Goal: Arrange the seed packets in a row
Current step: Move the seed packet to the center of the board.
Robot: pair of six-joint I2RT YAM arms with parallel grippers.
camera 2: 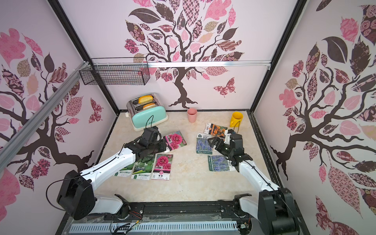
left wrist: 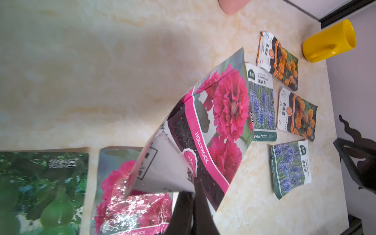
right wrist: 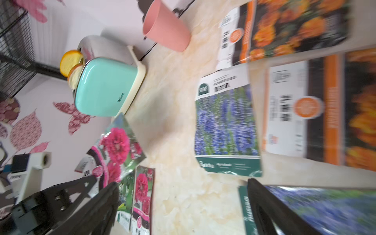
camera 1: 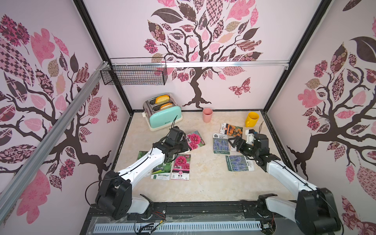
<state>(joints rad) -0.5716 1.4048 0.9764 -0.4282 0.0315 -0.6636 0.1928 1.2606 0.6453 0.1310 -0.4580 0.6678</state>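
Note:
My left gripper (camera 1: 186, 145) (left wrist: 193, 189) is shut on a corner of a pink-flower seed packet (camera 1: 195, 140) (left wrist: 203, 126), which hangs tilted above the table. Below it lie a gourd packet (camera 1: 161, 169) and a second pink-flower packet (camera 1: 181, 166) side by side; another gourd packet (camera 2: 124, 172) is partly under the arm. My right gripper (camera 1: 234, 142) (right wrist: 183, 187) stands open above two lavender packets (camera 1: 220, 143) (camera 1: 240, 162), holding nothing. One marigold packet (camera 1: 232, 129) lies behind them, and a second marigold packet (left wrist: 297, 114) shows in the wrist views.
A mint toaster (camera 1: 162, 112) with toast stands at the back left. A pink cup (camera 1: 207, 115) and a yellow mug (camera 1: 251, 119) stand along the back. A wire basket (camera 1: 134, 71) hangs on the wall above.

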